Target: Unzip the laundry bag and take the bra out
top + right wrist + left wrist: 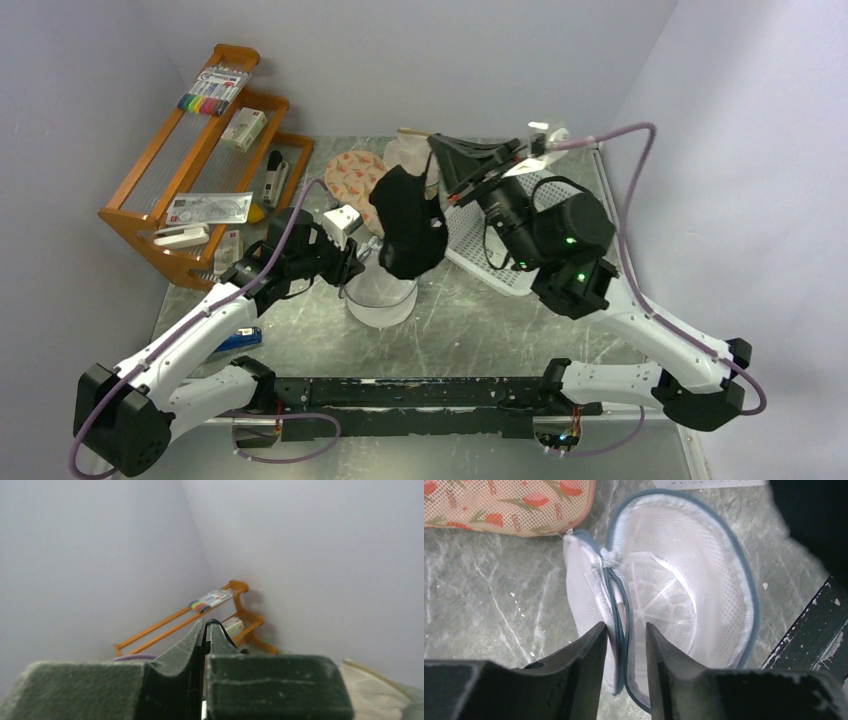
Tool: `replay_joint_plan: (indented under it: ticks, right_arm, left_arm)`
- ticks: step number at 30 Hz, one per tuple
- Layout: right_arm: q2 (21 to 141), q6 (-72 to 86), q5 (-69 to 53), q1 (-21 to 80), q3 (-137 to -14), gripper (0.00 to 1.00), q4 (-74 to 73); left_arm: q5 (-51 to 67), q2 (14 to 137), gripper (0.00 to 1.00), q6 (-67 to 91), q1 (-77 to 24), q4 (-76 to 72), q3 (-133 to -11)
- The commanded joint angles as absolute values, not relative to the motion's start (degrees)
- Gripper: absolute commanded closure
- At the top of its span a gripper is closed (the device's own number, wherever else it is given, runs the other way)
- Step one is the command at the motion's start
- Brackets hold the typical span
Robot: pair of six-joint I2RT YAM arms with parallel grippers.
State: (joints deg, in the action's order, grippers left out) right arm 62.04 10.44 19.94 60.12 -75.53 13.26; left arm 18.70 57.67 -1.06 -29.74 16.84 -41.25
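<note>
One laundry bag (704, 575), one bra (408, 225) being handled.
Left gripper (625, 630) is open around the open bag's rim on the worktop (480, 325); right gripper (206, 629) is pinching the bra aloft, straps barely discernible.

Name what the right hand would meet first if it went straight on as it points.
The right hand's way looks free up to the orange rack in the corner, or the wall behind it; depth is unclear.
</note>
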Motion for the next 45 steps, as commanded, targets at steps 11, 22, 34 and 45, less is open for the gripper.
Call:
replay_joint_plan:
  ticks: [11, 22, 34, 45]
  right_arm:
    - [60.7, -8.5, 46.9, 58.9, -70.1, 1.0, 17.8]
    - [61.5, 8.1, 40.4, 40.0, -64.3, 1.0, 10.1]
    - [61.7, 13.1, 36.5, 36.4, -65.0, 1.0, 5.5]
    - [59.3, 21.7, 42.4, 36.3, -62.1, 1.0, 2.7]
  left_arm:
    - [19.6, 53.7, 0.33, -1.6, -30.1, 18.9, -44.5]
    - [17.0, 50.6, 0.25, -1.4, -30.0, 18.5, -44.1]
    - [16.4, 49.8, 0.24, -1.4, -30.0, 18.6, -44.3]
    - [16.7, 50.6, 0.24, -1.6, -30.0, 18.8, -44.4]
